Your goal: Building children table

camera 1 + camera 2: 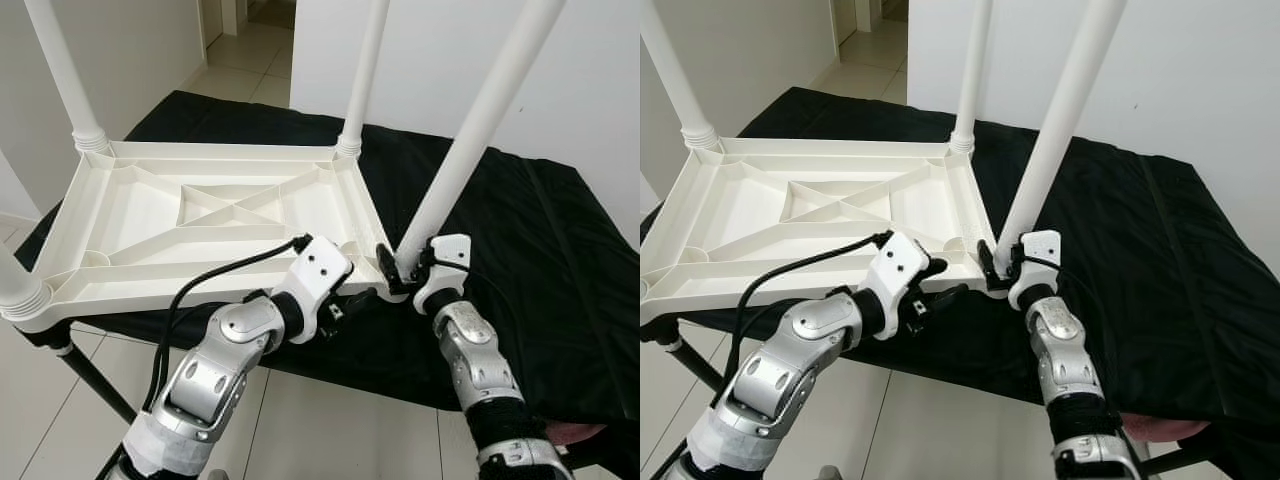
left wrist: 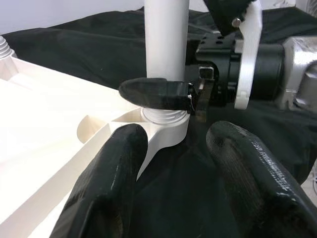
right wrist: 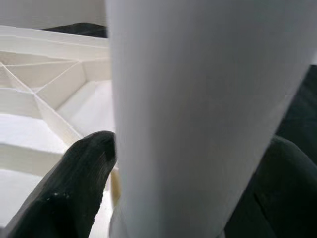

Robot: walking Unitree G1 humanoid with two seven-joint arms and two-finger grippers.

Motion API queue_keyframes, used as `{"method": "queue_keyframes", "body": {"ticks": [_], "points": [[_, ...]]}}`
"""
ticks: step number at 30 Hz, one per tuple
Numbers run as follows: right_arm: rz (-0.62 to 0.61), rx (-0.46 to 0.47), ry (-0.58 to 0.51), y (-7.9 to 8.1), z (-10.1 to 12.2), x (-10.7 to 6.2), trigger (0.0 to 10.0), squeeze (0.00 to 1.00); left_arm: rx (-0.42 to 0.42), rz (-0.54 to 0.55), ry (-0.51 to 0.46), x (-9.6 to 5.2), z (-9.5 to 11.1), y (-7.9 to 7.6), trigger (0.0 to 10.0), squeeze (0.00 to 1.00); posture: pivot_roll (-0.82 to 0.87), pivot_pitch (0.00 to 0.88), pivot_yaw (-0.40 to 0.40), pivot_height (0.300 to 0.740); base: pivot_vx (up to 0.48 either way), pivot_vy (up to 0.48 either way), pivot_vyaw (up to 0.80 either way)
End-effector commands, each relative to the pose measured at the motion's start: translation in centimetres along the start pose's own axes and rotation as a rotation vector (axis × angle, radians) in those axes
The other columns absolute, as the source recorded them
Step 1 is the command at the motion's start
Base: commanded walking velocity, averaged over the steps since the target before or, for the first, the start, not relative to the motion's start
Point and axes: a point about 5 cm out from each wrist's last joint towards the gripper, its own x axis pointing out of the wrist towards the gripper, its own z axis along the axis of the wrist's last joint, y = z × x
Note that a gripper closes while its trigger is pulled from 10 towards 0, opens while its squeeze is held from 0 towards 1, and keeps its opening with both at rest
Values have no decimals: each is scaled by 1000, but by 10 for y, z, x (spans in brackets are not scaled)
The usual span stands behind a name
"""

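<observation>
The white ribbed plastic tabletop point(image 1: 200, 225) lies upside down on the black-draped bench point(image 1: 540, 260), three white tube legs already standing in its other corners. At the near right corner the right gripper point(image 1: 398, 268) is clamped round the base of the fourth white plastic leg point(image 1: 480, 120), which leans to the right — its foot meets the corner socket point(image 2: 166, 124), though how far it is seated is hard to judge. The left gripper point(image 2: 173, 163) sits just beside that corner, its black fingers point(image 2: 111, 178) spread apart on either side of the tabletop's edge, gripping nothing.
</observation>
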Motion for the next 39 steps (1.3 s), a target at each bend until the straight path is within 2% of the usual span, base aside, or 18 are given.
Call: {"method": "queue_keyframes", "body": {"ticks": [1, 5, 7, 8, 9, 13, 14, 15, 24, 25, 27, 28, 31, 35, 36, 37, 39], "points": [[94, -31, 20, -6, -2, 3, 10000, 0, 6, 18, 4, 0, 1, 3, 10000, 0, 50, 0, -58, 740, 0, 0, 0], [94, -31, 20, -6, -2, 3, 10000, 0, 6, 18, 4, 0, 1, 3, 10000, 0, 50, 0, -58, 740, 0, 0, 0], [220, -87, 62, -10, -4, 9, 10000, 0, 10, 15, 5, 1, 1, 4, 10000, 0, 52, 0, -57, 740, 0, 0, 0], [220, -87, 62, -10, -4, 9, 10000, 0, 10, 15, 5, 1, 1, 4, 10000, 0, 52, 0, -57, 740, 0, 0, 0], [274, -112, 82, -9, -5, 12, 10000, 0, 12, 10, 7, 1, 1, 3, 10000, 0, 52, 0, -55, 740, 0, 0, 0], [295, -119, 88, -9, -5, 14, 10000, 0, 13, 6, 7, 1, 1, 3, 10000, 0, 52, 0, -55, 740, 0, 0, 0], [315, -120, 86, -7, -5, 15, 4784, 0, 13, 3, 8, 1, 1, 3, 10000, 0, 51, 0, -55, 740, 0, 0, 0], [331, -124, 84, -5, -5, 15, 0, 0, 13, 1, 8, 2, 1, 2, 10000, 0, 51, 0, -55, 740, 0, 0, 0], [384, -122, 94, -2, -11, 13, 0, 0, 13, -2, 9, 2, 1, 2, 10000, 0, 49, 0, -57, 740, 0, 0, 0], [391, -101, 105, -2, -14, 11, 980, 0, 11, -4, 9, 2, 1, 1, 10000, 0, 42, 0, -58, 740, 0, 0, 0], [401, -85, 111, -3, -17, 10, 980, 0, 10, -6, 10, 2, 0, 0, 10000, 0, 42, 0, -58, 740, 0, 0, 0], [394, -76, 115, -4, -19, 9, 10000, 0, 10, -8, 10, 2, 0, 0, 10000, 0, 42, 0, -58, 740, 0, 0, 0], [389, -72, 116, -5, -20, 8, 10000, 0, 10, -10, 10, 2, 0, 0, 10000, 0, 42, 0, -58, 740, 0, 0, 0], [252, -46, 112, -3, -24, 6, 10000, 0, 13, -6, 14, 3, -1, 0, 10000, 0, 28, 0, -75, 740, 0, 0, 0], [252, -46, 112, -3, -24, 6, 10000, 0, 13, -6, 14, 3, -1, 0, 10000, 0, 28, 0, -75, 740, 0, 0, 0], [174, -26, 117, 3, -26, 4, 10000, 0, 9, -3, 14, 3, -2, -1, 10000, 0, 23, 0, -76, 740, 0, 0, 0], [174, -26, 117, 3, -26, 4, 10000, 0, 9, -3, 14, 3, -2, -1, 10000, 0, 23, 0, -76, 740, 0, 0, 0]]}}
